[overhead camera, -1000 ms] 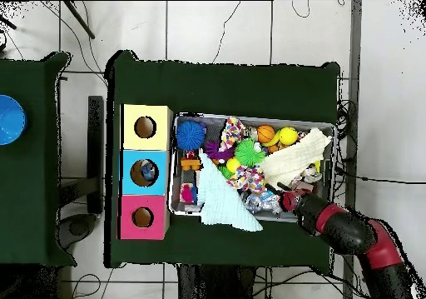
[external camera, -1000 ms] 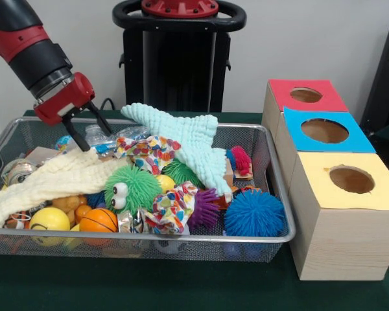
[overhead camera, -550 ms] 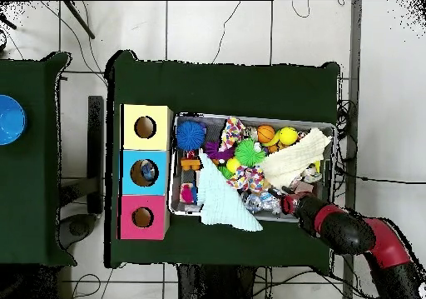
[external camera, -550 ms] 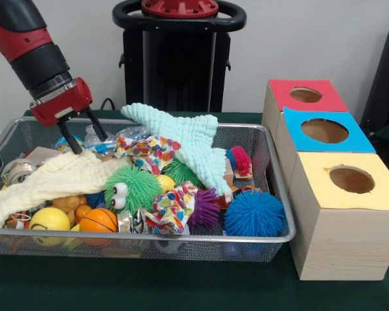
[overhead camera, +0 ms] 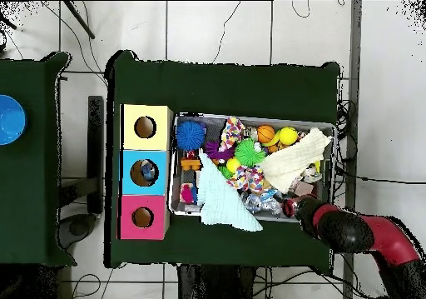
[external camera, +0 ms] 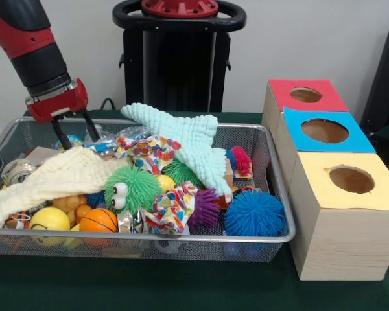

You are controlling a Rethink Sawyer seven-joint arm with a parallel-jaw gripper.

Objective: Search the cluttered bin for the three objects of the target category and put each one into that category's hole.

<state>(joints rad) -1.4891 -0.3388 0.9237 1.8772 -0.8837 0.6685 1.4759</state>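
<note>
A wire bin (external camera: 181, 238) holds a jumble of toys, cloths and packets. My gripper (external camera: 76, 137) hangs open at the bin's back left corner, its fingers (external camera: 91, 126) pointing down over crinkly packets (external camera: 102, 138) and the upper end of a cream cloth (external camera: 52, 178), with nothing between them. In the overhead view the gripper (overhead camera: 291, 206) sits at the lower right of the bin (overhead camera: 172, 171). A mint cloth (external camera: 188, 139) drapes across the middle. A green fuzzy ball with eyes (external camera: 133, 188), a blue spiky ball (external camera: 254, 214) and an orange basketball (external camera: 98, 221) lie near the front.
Three wooden boxes with round holes stand right of the bin: red (external camera: 305, 96), blue (external camera: 324, 131), yellow (external camera: 350, 181). From above, something lies inside the blue box's hole (overhead camera: 146, 172). A black stand (external camera: 178, 58) rises behind the bin.
My gripper has shifted left in the front view and turned more upright, staying open over the packets. Nothing in the bin has moved.
</note>
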